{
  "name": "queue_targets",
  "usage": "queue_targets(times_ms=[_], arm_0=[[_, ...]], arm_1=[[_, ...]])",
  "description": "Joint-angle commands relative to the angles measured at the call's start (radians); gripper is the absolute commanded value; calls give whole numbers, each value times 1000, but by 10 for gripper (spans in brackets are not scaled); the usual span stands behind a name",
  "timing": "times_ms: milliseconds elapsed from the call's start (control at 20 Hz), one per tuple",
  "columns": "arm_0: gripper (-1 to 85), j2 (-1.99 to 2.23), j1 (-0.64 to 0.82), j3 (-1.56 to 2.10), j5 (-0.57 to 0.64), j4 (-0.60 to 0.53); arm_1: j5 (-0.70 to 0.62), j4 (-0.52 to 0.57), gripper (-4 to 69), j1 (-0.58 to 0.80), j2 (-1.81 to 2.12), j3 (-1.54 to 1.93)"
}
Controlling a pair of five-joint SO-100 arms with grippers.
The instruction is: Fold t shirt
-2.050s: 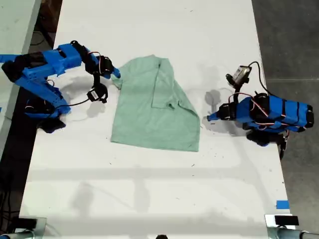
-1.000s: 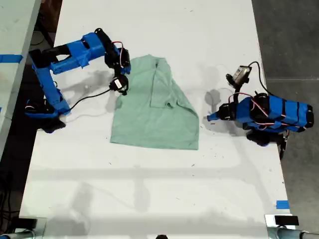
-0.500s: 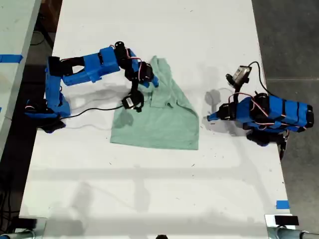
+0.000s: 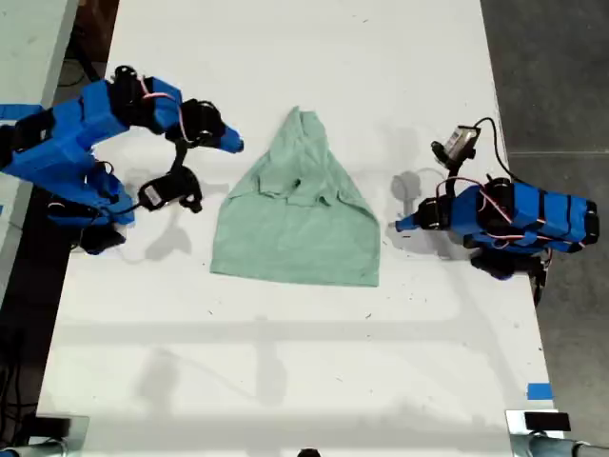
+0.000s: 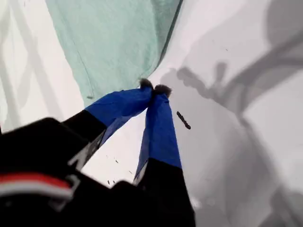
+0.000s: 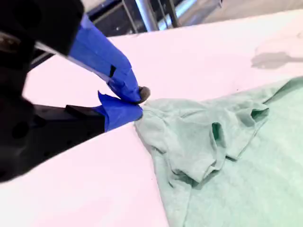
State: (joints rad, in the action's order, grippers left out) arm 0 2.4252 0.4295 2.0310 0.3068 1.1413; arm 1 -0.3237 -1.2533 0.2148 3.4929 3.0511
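Observation:
The pale mint-green t shirt (image 4: 300,233) lies flat in the middle of the white table (image 4: 285,362). Both its sides are folded in, so its far end narrows to a point. My first gripper (image 4: 235,146) hovers raised, off the shirt toward the exterior view's left. It is shut and holds nothing, and in its wrist view its tips (image 5: 154,89) meet above bare table beside the t shirt (image 5: 113,42). My second gripper (image 4: 398,226) rests low at the exterior view's right. It is shut, with its tips (image 6: 137,103) just clear of the edge of the t shirt (image 6: 227,156).
The first arm's base (image 4: 90,214) stands at the table's edge on the exterior view's left, and the second arm's body (image 4: 519,224) at its right edge. Blue tape (image 4: 539,390) marks the near right corner in that view. Dark floor (image 4: 561,76) lies beyond.
My first gripper carried the shirt's side toward the middle, let it go and swung back to the exterior view's left. The shirt is now narrower at its far end. The second arm stayed still.

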Motion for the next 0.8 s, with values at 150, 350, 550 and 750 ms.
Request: queue_targets(times_ms=[150, 350, 550, 750], arm_0=[[-1, 1118, -186, 985, -80, -250], [-1, 1183, -173, 1134, -21, -212], [-1, 1183, -153, 1141, -37, -195], [-1, 1183, -147, 1141, -43, -186]], arm_1=[[5, 3, 8, 5, 17, 46], [5, 3, 8, 5, 17, 48], [11, 2, 8, 0, 17, 48], [-3, 6, 8, 9, 17, 48]])
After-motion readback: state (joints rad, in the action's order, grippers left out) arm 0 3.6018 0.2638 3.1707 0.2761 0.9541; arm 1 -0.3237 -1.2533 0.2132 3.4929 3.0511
